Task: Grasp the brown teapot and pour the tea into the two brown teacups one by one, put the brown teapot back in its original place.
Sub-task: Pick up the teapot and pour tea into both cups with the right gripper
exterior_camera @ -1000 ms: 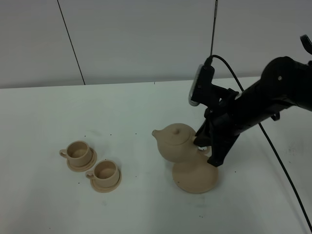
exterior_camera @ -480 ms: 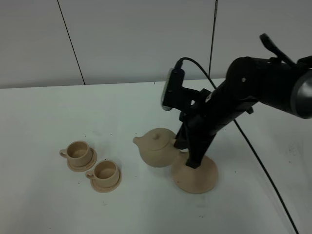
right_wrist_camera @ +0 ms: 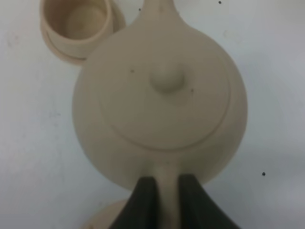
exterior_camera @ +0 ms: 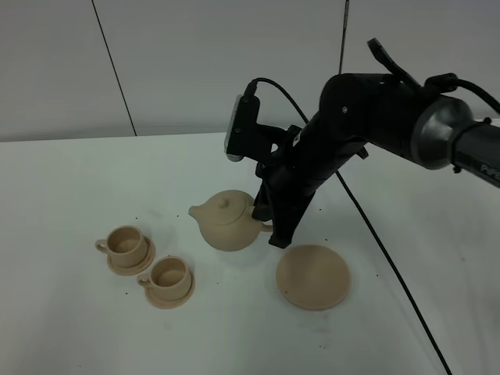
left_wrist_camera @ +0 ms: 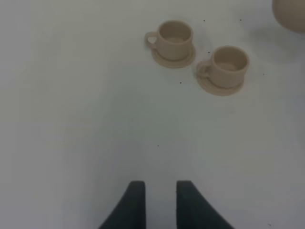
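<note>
The brown teapot (exterior_camera: 225, 223) hangs just above the table, spout toward the two brown teacups (exterior_camera: 125, 244) (exterior_camera: 169, 275) on their small saucers. My right gripper (exterior_camera: 269, 226) is shut on its loop handle. In the right wrist view the teapot (right_wrist_camera: 162, 95) fills the frame, the handle pinched by that gripper (right_wrist_camera: 167, 195), with one teacup (right_wrist_camera: 78, 21) beyond the spout. The original place, a wide saucer (exterior_camera: 313, 276), lies bare to the right of the teapot. The left gripper (left_wrist_camera: 159, 200) holds nothing, its fingers close together, and looks toward both teacups (left_wrist_camera: 174, 38) (left_wrist_camera: 228, 67).
The right arm's black cable (exterior_camera: 383, 250) trails across the white table to the right of the wide saucer. A corner of the teapot (left_wrist_camera: 290, 14) shows at the edge of the left wrist view. A grey wall stands along the table's far edge.
My right gripper has lifted the teapot off the wide saucer and carried it left toward the teacups. The saucer now lies uncovered. The cups have not moved.
</note>
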`<state>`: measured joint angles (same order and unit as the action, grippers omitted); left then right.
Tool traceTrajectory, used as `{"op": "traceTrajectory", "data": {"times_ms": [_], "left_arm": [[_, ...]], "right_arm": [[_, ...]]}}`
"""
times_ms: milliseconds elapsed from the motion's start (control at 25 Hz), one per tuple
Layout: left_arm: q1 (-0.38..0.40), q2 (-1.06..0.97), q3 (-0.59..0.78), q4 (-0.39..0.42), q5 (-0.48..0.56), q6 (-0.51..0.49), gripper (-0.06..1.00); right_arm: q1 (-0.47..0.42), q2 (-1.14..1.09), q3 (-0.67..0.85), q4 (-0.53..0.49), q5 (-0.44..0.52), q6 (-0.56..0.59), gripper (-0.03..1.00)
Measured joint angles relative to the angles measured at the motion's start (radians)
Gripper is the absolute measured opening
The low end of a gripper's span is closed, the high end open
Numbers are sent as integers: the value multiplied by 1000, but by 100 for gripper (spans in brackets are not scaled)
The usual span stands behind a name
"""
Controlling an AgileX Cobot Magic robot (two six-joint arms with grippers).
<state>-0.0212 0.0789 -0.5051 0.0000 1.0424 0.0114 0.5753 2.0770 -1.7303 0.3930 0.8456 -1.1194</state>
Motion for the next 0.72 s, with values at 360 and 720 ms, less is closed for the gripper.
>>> {"op": "traceTrajectory", "data": {"times_ms": [360, 720], "left_arm": [[0, 0, 0, 0, 0, 0, 23], [0, 0, 0, 0, 0, 0, 23]], "right_arm": [[0, 79, -119, -41, 52, 4, 10], [46, 122, -213, -122, 97, 19, 10]]}}
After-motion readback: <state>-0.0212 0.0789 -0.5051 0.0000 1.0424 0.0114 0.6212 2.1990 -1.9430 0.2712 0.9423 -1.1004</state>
